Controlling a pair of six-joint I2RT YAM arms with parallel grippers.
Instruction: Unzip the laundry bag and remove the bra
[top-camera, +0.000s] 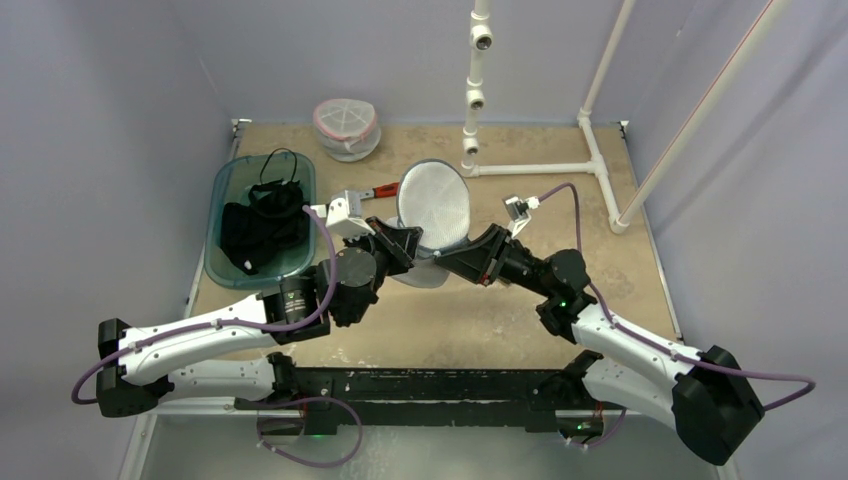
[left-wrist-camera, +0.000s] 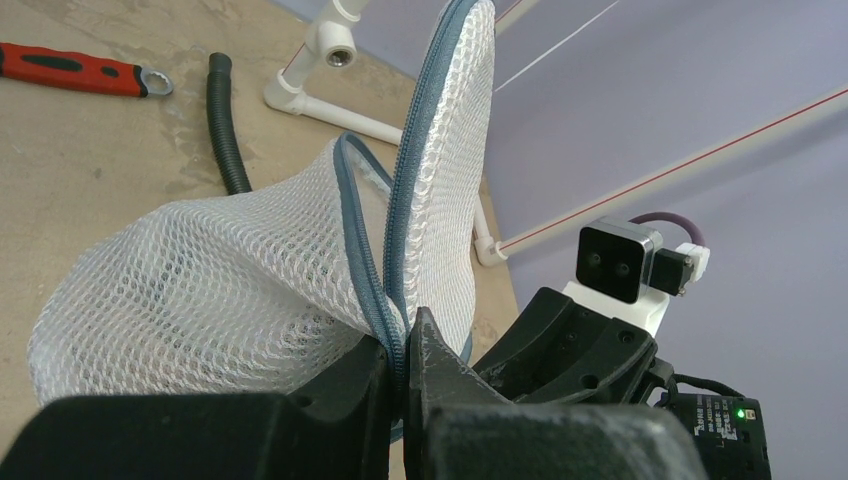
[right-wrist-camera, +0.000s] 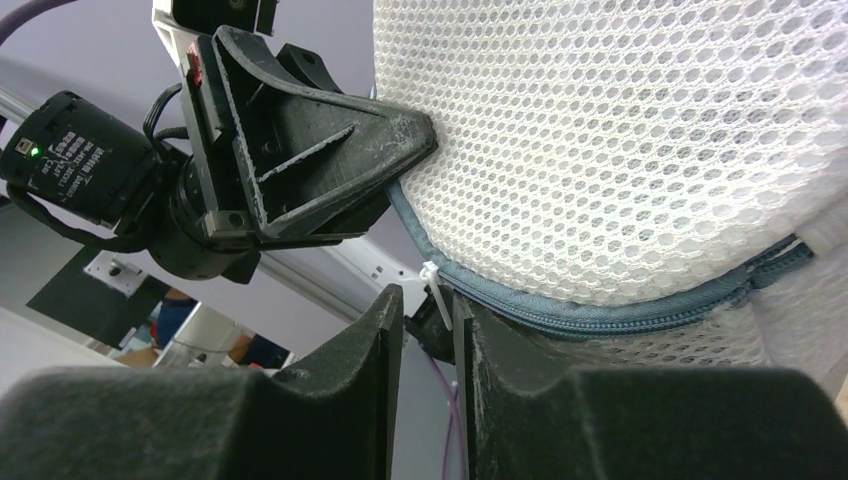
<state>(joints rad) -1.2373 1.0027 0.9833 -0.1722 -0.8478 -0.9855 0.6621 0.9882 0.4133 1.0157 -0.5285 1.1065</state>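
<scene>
From the top view, the round white mesh laundry bag (top-camera: 435, 205) is lifted above the tabletop (top-camera: 480, 320), between the left gripper (top-camera: 400, 243) and the right gripper (top-camera: 452, 255). A teal plastic bin (top-camera: 222, 185) with black garments (top-camera: 260, 225) stands to the left. In the left wrist view, the left gripper (left-wrist-camera: 405, 365) is closed tight on the grey-blue zipper (left-wrist-camera: 400, 200), where the two halves part. I see no bra through the mesh, so I cannot tell if it is inside. In the right wrist view, the right gripper (right-wrist-camera: 428, 330) is narrow and is still slightly open around the small white pull tie (right-wrist-camera: 432, 280) at the seam. I judge the bag light and very soft. The mesh would only stretch and sag in a grip, so the firm zipper band is the place to hold it. The pull tie is thin and could slip out.
</scene>
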